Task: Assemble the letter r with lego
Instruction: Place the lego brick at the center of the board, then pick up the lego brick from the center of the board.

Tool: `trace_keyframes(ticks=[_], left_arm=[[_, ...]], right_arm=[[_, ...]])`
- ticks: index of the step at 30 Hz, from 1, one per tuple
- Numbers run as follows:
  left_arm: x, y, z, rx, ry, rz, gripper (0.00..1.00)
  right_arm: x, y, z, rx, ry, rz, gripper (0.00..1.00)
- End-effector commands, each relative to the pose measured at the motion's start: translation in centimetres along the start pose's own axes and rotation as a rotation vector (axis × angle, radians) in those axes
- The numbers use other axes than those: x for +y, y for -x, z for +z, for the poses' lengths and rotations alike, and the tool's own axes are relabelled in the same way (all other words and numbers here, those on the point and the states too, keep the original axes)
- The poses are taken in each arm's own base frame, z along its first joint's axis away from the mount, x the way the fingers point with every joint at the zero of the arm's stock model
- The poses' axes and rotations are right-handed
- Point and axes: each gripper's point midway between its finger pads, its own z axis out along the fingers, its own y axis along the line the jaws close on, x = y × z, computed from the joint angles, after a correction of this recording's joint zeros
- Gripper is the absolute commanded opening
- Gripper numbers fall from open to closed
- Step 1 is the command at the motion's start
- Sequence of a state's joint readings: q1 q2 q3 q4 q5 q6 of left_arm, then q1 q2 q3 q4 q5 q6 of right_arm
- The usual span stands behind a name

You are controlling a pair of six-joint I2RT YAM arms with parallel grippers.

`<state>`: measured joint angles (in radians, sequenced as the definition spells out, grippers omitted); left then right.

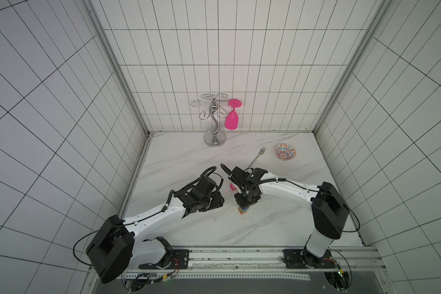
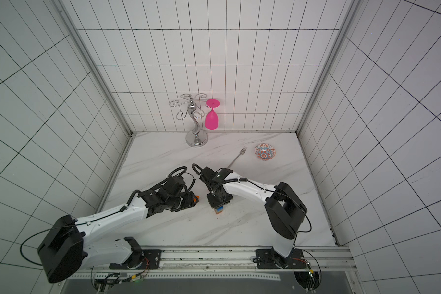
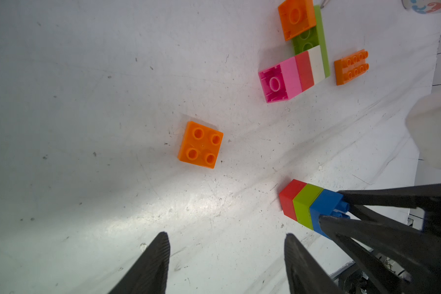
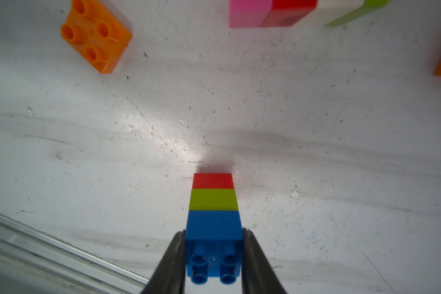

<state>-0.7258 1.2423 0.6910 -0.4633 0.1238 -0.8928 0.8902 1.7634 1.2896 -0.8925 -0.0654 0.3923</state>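
The right gripper (image 4: 213,231) has its jaws closed tight on the blue brick (image 4: 213,221). This brick is the top of a little tower (image 4: 212,198), with lime green in the middle and red at the bottom. The tower looks like it stands on the worktop (image 1: 178,152), close to the front and about in the middle. I think the gripper holds it there so it does not tip when more bricks go on.

The left gripper (image 3: 226,235) is next to it, low over the worktop. Its jaws are open and hold nothing. An orange square brick (image 3: 201,144) lies just ahead of it, studs up and all alone. That makes it easy to grab, so it is likely the next one to pick.

Farther back, a bigger clump (image 3: 301,71) lies on its side. It has pink, red and cream bricks in a row on a long lime green brick (image 3: 323,38), with another orange square beside them. A long orange brick (image 3: 351,66) lies near it, not touching. The letter is not done yet, because these parts are not joined.
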Motion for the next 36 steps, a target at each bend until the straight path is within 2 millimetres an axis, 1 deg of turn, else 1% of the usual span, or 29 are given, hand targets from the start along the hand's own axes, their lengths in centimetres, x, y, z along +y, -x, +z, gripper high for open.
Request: trace_keyframes(ticks=[1,2,5,7,8,10,11,13,14,15,17,19,22,23,25,29,32,34,36], left_arm=[[-0.4,0.8,-0.2,-0.044,-0.004,-0.010,0.63],[-0.3,0.8,-0.3,-0.045,-0.002,-0.013,0.63],[-0.2,0.9,-0.6,-0.055,0.002,-0.013,0.63],[-0.1,1.0,-0.8,-0.061,0.004,-0.005,0.63],[-0.1,1.2,-1.0,-0.067,0.008,0.001,0.64],[-0.2,1.9,-1.8,-0.091,0.025,0.025,0.65],[-0.2,2.4,-2.1,-0.104,0.033,0.038,0.66],[-0.9,4.0,-3.3,-0.138,0.036,0.077,0.70],[-1.4,4.8,-3.7,-0.156,0.031,0.104,0.73],[-2.0,5.8,-4.3,-0.181,0.031,0.133,0.74],[-3.4,7.7,-5.2,-0.233,0.039,0.202,0.75],[-5.0,9.4,-5.5,-0.246,0.064,0.271,0.75],[-7.6,11.5,-5.3,-0.232,0.090,0.366,0.75],[-8.7,12.1,-5.2,-0.226,0.093,0.398,0.75],[-10.5,13.3,-5.1,-0.226,0.095,0.450,0.74],[-13.2,16.2,-5.2,-0.293,0.041,0.508,0.75],[-14.1,17.7,-4.7,-0.315,-0.052,0.510,0.75],[-13.9,18.4,-4.2,-0.312,-0.091,0.494,0.74],[-13.4,18.7,-3.5,-0.293,-0.109,0.491,0.74]], right_arm=[[0.5,0.7,0.1,0.011,0.006,0.001,0.29],[0.5,0.7,0.2,0.017,0.003,0.000,0.34],[0.4,0.9,0.1,0.014,-0.005,0.001,0.56],[0.6,1.2,-0.8,-0.002,0.005,-0.002,0.71],[0.6,1.4,-1.2,-0.010,0.006,-0.001,0.77],[0.8,2.1,-3.0,-0.048,0.020,0.006,0.83],[0.7,2.5,-3.8,-0.069,0.026,0.016,0.84],[0.1,3.6,-6.3,-0.157,0.052,0.058,0.85],[-0.7,4.0,-7.2,-0.195,0.058,0.094,0.86],[-1.8,4.6,-8.2,-0.252,0.058,0.150,0.88],[-5.2,5.1,-9.3,-0.336,0.038,0.302,0.89],[-9.2,5.1,-9.6,-0.396,0.025,0.495,0.89],[-14.8,4.4,-9.3,-0.436,-0.051,0.779,0.84],[-16.1,4.2,-8.9,-0.427,-0.062,0.861,0.81],[-17.4,4.2,-8.1,-0.404,-0.052,0.993,0.79],[-18.4,5.1,-6.1,-0.360,-0.069,1.143,0.79],[-19.0,6.1,-4.8,-0.332,-0.108,1.206,0.79],[-19.0,6.7,-3.9,-0.304,-0.118,1.229,0.78],[-19.0,7.1,-3.0,-0.276,-0.134,1.251,0.77]])
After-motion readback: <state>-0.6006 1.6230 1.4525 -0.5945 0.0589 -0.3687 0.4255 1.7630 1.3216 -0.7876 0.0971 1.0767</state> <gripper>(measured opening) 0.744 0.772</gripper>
